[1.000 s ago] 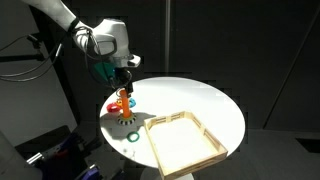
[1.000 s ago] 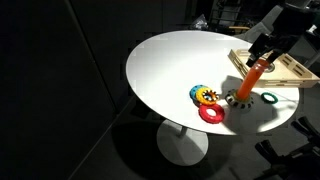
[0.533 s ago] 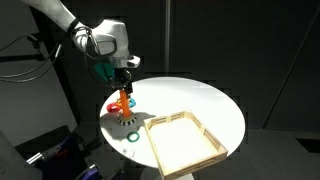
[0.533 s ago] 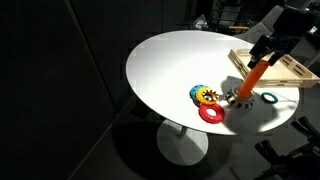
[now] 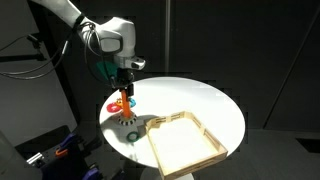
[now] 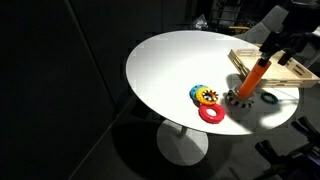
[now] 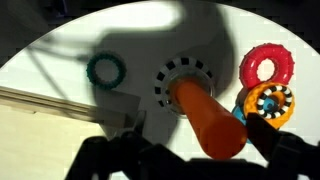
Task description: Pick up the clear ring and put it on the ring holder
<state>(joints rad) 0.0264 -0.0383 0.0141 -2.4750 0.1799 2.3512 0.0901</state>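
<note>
The ring holder's orange peg (image 5: 124, 103) stands upright on the round white table, and shows in the other exterior view (image 6: 255, 75) and the wrist view (image 7: 205, 115). A pale ring with dark notches, which I take for the clear ring (image 7: 168, 78), lies around the peg's foot (image 6: 238, 98). My gripper (image 5: 124, 78) hangs straight above the peg's top (image 6: 275, 48). In the wrist view (image 7: 190, 152) its dark fingers stand apart on either side of the peg and hold nothing.
A green ring (image 7: 105, 68) lies beside the holder (image 6: 270, 97). A red ring (image 7: 267, 65), a yellow ring and a blue ring (image 7: 268, 103) lie on its other side (image 6: 211, 114). A shallow wooden tray (image 5: 185, 145) sits near the table edge (image 6: 290, 70).
My gripper has shifted a little sideways above the peg's top. The peg and the rings have stayed in place.
</note>
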